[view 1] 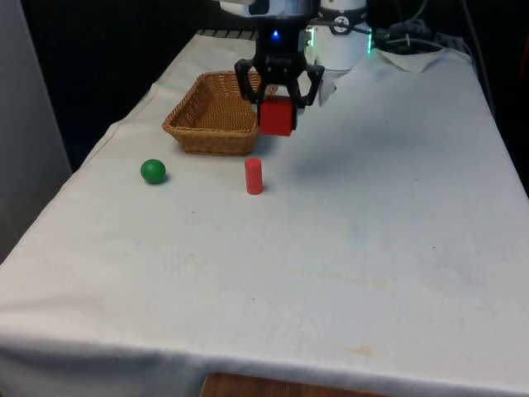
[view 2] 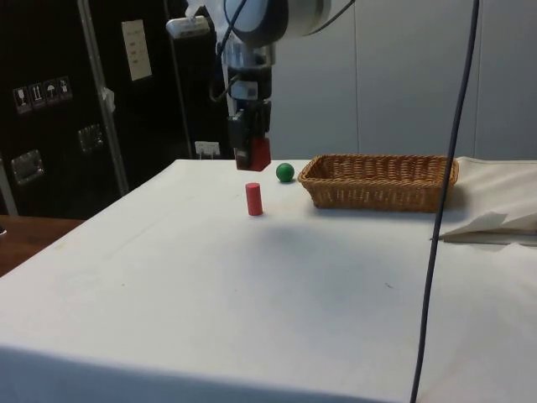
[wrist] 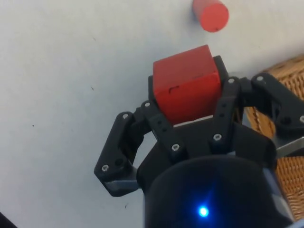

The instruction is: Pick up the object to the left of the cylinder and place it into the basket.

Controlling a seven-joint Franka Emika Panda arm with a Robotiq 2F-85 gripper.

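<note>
My gripper (view 1: 278, 106) is shut on a red cube (view 1: 277, 117) and holds it in the air. The cube (view 2: 259, 154) hangs above the cloth, a little beyond a short red cylinder (view 1: 254, 176) that stands upright on the table. A woven basket (view 1: 192, 135) sits just to the front view's left of the cube, with the cube outside its rim. A green ball (view 1: 153, 171) rests on the cloth to the front view's left of the cylinder. In the wrist view the cube (wrist: 185, 88) sits between the fingers, with the cylinder (wrist: 210, 14) beyond it and the basket (wrist: 290, 164) alongside.
A crumpled fold of white cloth (view 1: 397, 58) lies at the far end of the table, to the front view's right of the basket. The table's edges (view 1: 99, 145) drop off close to the ball and the basket.
</note>
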